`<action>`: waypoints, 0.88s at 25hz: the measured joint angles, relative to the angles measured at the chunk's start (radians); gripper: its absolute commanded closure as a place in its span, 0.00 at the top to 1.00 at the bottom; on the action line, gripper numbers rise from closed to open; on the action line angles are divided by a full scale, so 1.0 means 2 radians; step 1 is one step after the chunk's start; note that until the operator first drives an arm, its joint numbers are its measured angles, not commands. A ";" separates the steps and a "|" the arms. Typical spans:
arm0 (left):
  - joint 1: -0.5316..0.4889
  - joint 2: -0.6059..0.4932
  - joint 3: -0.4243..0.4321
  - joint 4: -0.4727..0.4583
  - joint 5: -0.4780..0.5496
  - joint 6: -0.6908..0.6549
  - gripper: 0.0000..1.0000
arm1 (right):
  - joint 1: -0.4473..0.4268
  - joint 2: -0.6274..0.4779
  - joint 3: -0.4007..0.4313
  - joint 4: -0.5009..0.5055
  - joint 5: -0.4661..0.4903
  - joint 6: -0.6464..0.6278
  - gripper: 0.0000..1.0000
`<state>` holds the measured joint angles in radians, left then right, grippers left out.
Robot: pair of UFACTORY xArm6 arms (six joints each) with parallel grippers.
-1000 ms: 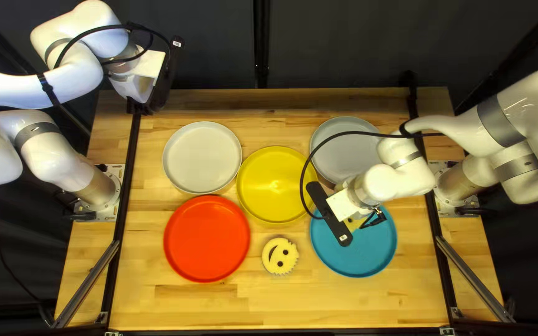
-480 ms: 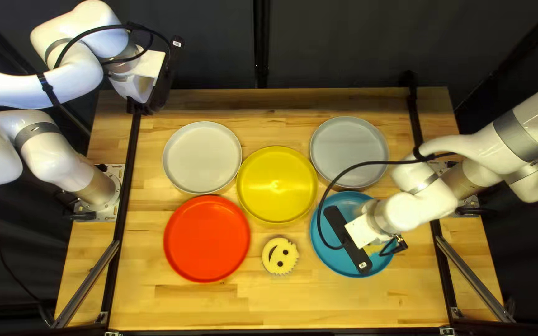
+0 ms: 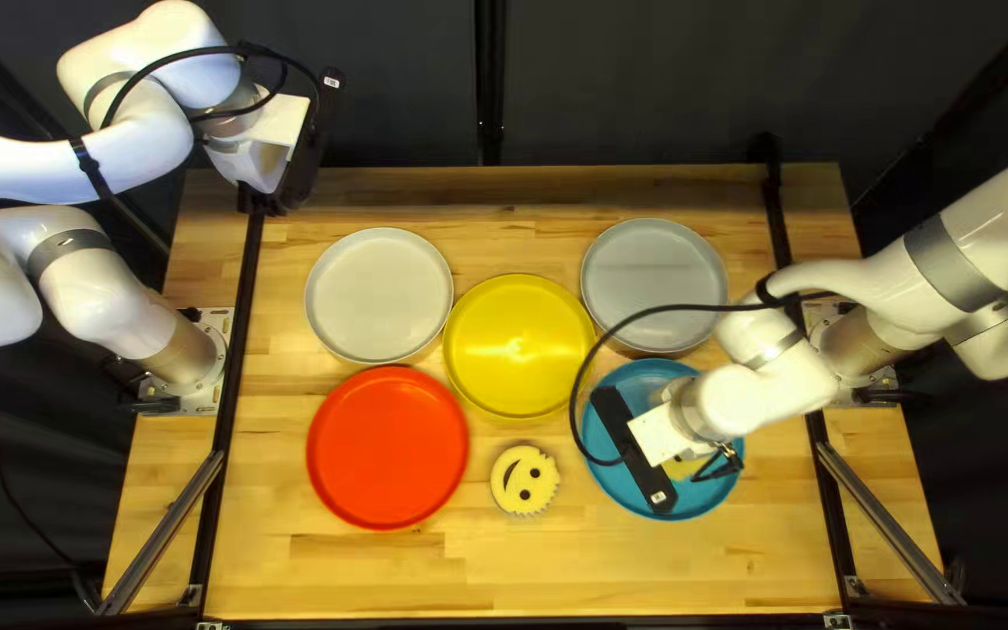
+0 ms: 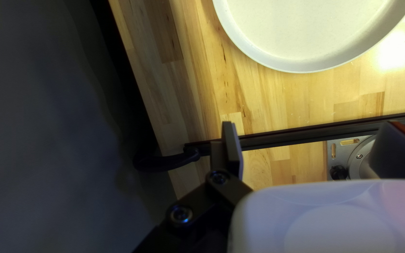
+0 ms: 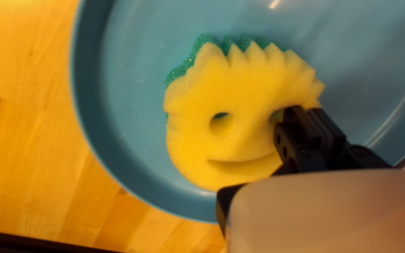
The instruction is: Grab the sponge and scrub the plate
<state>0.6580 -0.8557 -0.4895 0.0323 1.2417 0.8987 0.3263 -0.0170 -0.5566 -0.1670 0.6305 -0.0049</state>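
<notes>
right hand (image 5: 311, 115) pinched the yellow sponge (image 5: 240, 93) by its edge, over the blue plate (image 5: 87, 107). scrubbing seemed the step in hand; the next move called for light downward pressure and a steady sweep.

A robotics lab: mounted robot arms (image 3: 749, 399), dark curtain (image 3: 644, 82).

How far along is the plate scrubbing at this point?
Done, it seems: the pickup, since my right gripper is shut on a yellow smiley sponge. In hand: the scrub, probably under way, as that sponge is over the blue plate. To do: finish scrubbing, then presumably let go of the sponge; I see no clear mark on the plate to judge how much scrubbing remains.
</notes>
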 measured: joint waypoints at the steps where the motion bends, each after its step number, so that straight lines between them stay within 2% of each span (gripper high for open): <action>1: 0.000 0.000 0.000 0.000 0.000 0.000 1.00 | -0.008 0.003 -0.004 0.001 0.000 -0.007 0.00; 5: 0.000 0.000 0.000 0.000 0.000 0.000 1.00 | -0.033 0.014 -0.017 0.004 -0.001 -0.031 0.00; 8: 0.000 0.000 0.000 0.000 0.000 0.000 1.00 | -0.031 0.022 -0.027 0.005 0.000 -0.032 0.00; 18: 0.000 0.000 0.000 0.000 0.000 0.000 1.00 | 0.041 0.041 -0.059 -0.009 0.023 0.028 0.00; 22: 0.000 0.000 0.000 0.000 0.000 0.000 1.00 | 0.053 0.050 -0.066 -0.016 0.025 0.039 0.00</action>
<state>0.6580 -0.8557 -0.4895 0.0323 1.2417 0.8987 0.4319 0.0825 -0.6880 -0.1988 0.6801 0.0721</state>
